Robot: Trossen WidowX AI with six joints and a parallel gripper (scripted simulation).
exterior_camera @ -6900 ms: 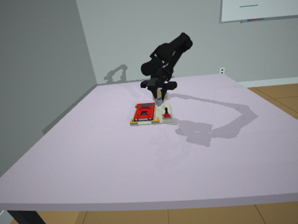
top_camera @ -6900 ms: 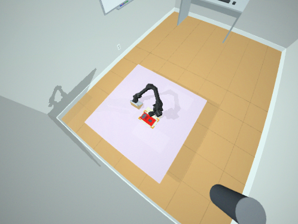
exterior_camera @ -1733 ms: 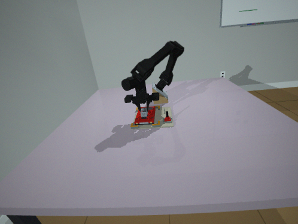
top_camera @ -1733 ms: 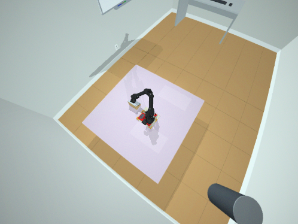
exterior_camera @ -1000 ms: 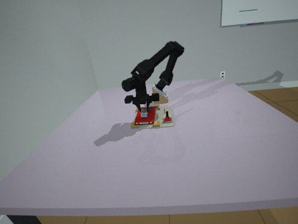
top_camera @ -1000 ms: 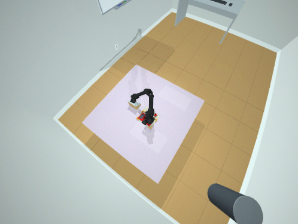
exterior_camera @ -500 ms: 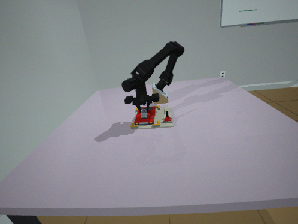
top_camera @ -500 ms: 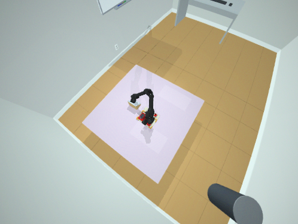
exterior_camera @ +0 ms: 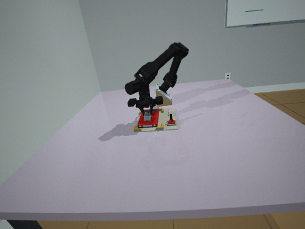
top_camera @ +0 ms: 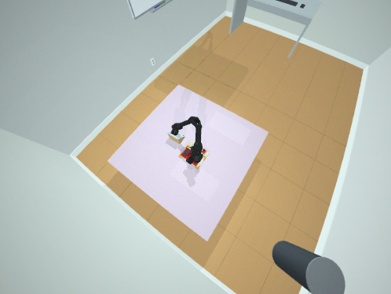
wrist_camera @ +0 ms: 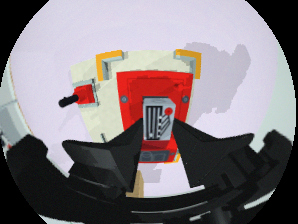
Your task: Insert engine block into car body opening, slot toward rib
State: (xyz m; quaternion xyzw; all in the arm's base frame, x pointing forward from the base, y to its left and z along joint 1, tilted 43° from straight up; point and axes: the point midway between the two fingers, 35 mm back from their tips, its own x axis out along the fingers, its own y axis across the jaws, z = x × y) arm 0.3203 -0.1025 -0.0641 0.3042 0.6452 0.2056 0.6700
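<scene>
Exterior view: starts at the near edge of the worktop [top_camera: 157, 189] [exterior_camera: 153, 183] [wrist_camera: 150, 30], then crosses a long stretch towards the far edge. Reaches the cream board [exterior_camera: 169, 127] [wrist_camera: 107, 115] past halfway, between the left and right edges, with orange corner pieces [exterior_camera: 136, 128] [wrist_camera: 99, 67] on it. Shows the red car body [top_camera: 184, 156] [exterior_camera: 153, 120] [wrist_camera: 132, 85] lying there, and on the right-edge side a small red block [exterior_camera: 171, 122] [wrist_camera: 85, 94] with a black lever [exterior_camera: 171, 116] [wrist_camera: 68, 101].

Has the engine block [exterior_camera: 147, 116] [wrist_camera: 157, 120] pinched between the fingers of the gripper [top_camera: 193, 159] [exterior_camera: 147, 114] [wrist_camera: 157, 120] — held at the opening in the car body. Cannot tell how deep it sits, nor which way the slot side faces.

Rises behind as the black arm [top_camera: 198, 134] [exterior_camera: 162, 59], then drops to a tan wedge-shaped base [top_camera: 175, 138] [exterior_camera: 163, 100] [wrist_camera: 137, 183] nearer the far edge. Ends beyond the far right corner — at the wall socket [top_camera: 153, 61] [exterior_camera: 228, 76] and whiteboard [top_camera: 145, 5] [exterior_camera: 266, 10].
</scene>
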